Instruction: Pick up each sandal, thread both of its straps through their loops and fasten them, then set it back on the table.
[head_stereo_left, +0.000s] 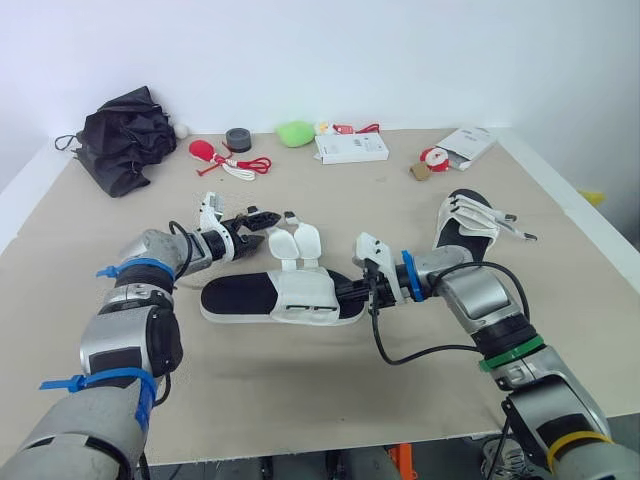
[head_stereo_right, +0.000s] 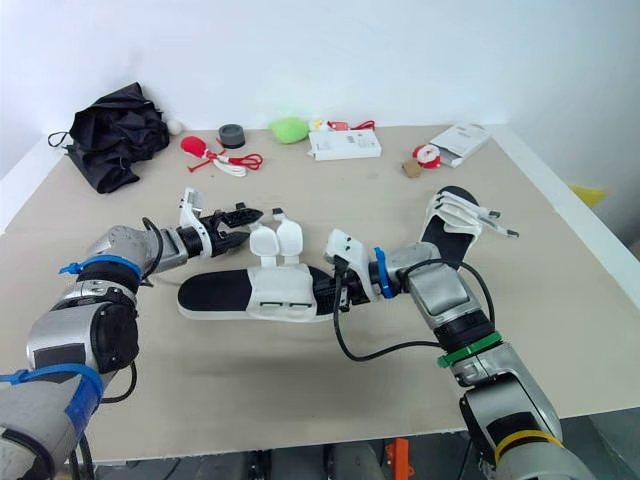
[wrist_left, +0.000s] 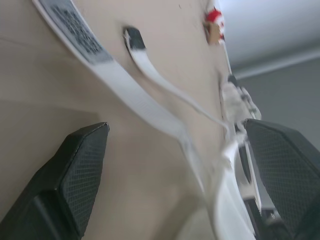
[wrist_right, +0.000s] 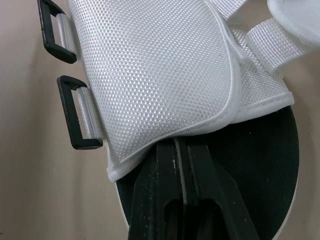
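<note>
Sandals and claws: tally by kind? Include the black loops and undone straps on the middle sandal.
Sandals: 2, middle sandal, right sandal
Black loops: 2
Undone straps: 2
Claws: 2, left claw, right claw
Total: 8

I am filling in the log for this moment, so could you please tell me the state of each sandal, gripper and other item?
Near sandal: lying on the table, both straps undone.
Loops: empty, no strap through them.
Far sandal: lying on the table, straps look loose.
Left gripper: open, beside the near sandal's straps.
Right gripper: shut on the near sandal.
Umbrella: folded.
</note>
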